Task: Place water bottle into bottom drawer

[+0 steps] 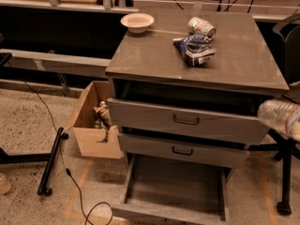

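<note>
The water bottle (pixel 280 116), clear and ribbed, hangs in the air at the right edge, level with the top drawer front, lying almost sideways. My gripper (pixel 296 127) is at the right edge, almost wholly cut off by it, and holds the bottle's far end. The bottom drawer (pixel 176 187) is pulled far out at the foot of the grey cabinet, and its plain grey floor is bare. The bottle is above and to the right of that drawer.
The top drawer (pixel 187 121) and middle drawer (pixel 183 151) stand slightly open, with black loop handles. On the cabinet top (pixel 154 55) are a white bowl (pixel 137 21), a can (pixel 201 27) and a blue-and-white snack bag (pixel 196 48). A cardboard box (pixel 93 125) stands to the left. A chair base (pixel 283 182) is at the right.
</note>
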Motion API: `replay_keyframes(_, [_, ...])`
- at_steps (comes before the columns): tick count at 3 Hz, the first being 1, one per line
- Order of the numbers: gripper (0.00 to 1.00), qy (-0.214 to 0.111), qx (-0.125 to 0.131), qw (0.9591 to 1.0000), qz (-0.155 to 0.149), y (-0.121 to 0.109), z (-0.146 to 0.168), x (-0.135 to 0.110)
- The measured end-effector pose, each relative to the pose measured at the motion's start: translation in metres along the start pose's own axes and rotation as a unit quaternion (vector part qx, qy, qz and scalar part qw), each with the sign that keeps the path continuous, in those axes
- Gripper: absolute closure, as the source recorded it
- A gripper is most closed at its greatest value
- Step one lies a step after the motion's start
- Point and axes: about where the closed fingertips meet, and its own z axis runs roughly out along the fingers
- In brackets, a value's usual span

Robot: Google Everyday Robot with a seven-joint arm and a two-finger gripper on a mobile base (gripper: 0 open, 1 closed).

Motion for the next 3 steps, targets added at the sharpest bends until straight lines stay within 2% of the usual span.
replay_keyframes(1, [1.0,0.065,-0.046,0.9966,-0.022,0.0195,0.0192,0.0617])
replay_keyframes(2, [1.0,0.072,-0.051,0.9953,-0.039,0.0189,0.0251,0.0695])
replay_keyframes(3, [1.0,0.072,-0.051,0.9954,-0.037,0.0189,0.0252,0.0684])
